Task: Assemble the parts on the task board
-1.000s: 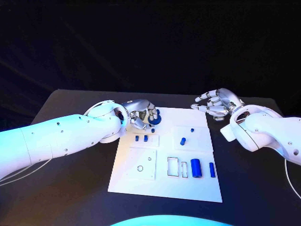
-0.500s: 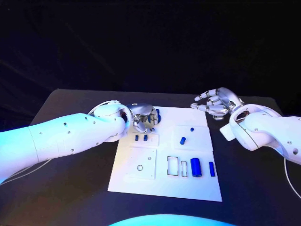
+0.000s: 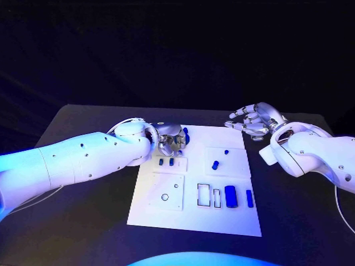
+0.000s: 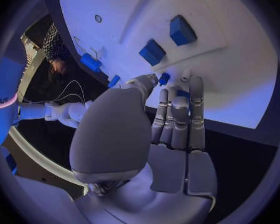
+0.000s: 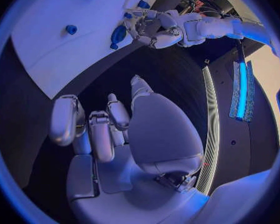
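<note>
The white task board [image 3: 195, 210] lies in the middle of the black table. My left hand [image 3: 170, 139] is over its far left corner, thumb and fingertips part open at a dark blue oblong part [image 3: 184, 133]. The left wrist view shows blue of that part [image 4: 164, 78] behind the fingertips. The right wrist view shows the part [image 5: 118, 35] beside the left hand [image 5: 149, 29]. My right hand [image 3: 256, 122] hovers off the board's far right corner, fingers apart and holding nothing.
Two small blue blocks [image 3: 166, 162] stand just in front of the left hand, also seen as blocks [image 4: 152, 51]. A blue peg [image 3: 215, 165] lies mid-board. A thick blue cylinder [image 3: 231, 197] and a thin one [image 3: 249, 198] lie near the right edge, beside empty outlined slots [image 3: 204, 195].
My left hand has settled slightly nearer and lower on the board's far left corner, and its forearm has swung in. The right hand has barely moved.
</note>
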### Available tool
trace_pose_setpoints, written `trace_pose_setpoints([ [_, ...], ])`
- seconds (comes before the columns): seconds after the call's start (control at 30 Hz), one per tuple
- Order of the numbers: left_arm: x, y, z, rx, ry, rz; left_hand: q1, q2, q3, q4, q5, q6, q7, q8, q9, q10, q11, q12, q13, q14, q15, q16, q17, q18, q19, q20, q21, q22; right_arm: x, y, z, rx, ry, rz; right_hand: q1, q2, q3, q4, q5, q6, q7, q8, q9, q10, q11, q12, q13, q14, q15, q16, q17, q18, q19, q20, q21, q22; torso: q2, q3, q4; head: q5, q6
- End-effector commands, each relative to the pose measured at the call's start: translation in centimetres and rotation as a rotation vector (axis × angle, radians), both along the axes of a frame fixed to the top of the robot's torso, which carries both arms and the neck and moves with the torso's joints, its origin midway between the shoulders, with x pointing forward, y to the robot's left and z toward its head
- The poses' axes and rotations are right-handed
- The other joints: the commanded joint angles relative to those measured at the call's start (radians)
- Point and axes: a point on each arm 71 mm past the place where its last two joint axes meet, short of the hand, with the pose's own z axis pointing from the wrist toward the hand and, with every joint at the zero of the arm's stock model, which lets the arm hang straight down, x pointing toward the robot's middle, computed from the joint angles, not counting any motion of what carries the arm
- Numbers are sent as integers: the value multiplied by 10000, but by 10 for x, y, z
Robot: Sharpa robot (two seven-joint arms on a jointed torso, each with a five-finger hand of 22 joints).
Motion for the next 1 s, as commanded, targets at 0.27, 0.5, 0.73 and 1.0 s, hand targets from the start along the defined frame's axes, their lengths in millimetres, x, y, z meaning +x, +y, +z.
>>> trace_pose_setpoints([
  [0.27, 0, -3, -5, 395, 313, -101, 229, 39, 387, -91, -21, 362, -65, -123, -194, 417, -69, -165, -218, 297, -86, 344, 269, 139, 45, -32, 201, 133, 0, 2, 1, 10, -94, 133, -7, 74, 64, -9, -56, -35, -17, 62, -10, -65, 30, -37, -15, 711, -52, -62, 1246, 107, -61, 12, -58, -9, -6, -5, 4, -12, -11],
  [0.5, 0, -5, -5, 385, 355, -149, 269, 47, 542, -191, -36, 492, -58, -178, -279, 616, -118, -198, -304, 406, -127, 479, 378, 141, 53, -64, 302, 207, 0, 2, 1, 12, -91, 143, -7, 74, 64, -9, -56, -35, -17, 62, -10, -65, 30, -37, -15, 711, -52, -62, 1246, 107, -61, 12, -58, -9, -7, -6, 9, -8, -5],
  [0.73, 0, -7, -6, 341, 398, -210, 266, 70, 622, -240, -41, 578, -74, -203, -319, 735, -150, -215, -350, 477, -153, 565, 457, 117, 133, -79, 431, 363, 0, 3, 0, 14, -88, 158, 9, 86, 77, -10, -57, -33, -19, 72, -12, -43, 27, -18, 10, 711, -54, -64, 1248, 106, -59, 10, -58, -5, -7, 0, 6, -3, 3],
  [1.0, 1, -6, -8, 333, 414, -133, 225, 175, 828, -384, -62, 868, -148, -265, -369, 1136, -272, -313, -478, 930, -254, 935, 1002, -22, 638, -150, 1021, 1161, 0, 3, 0, 13, -83, 159, 9, 86, 77, -10, -57, -33, -19, 72, -12, -43, 27, -18, 10, 711, -54, -64, 1248, 106, -59, 10, -58, -5, -5, 2, -1, -15, 8],
])
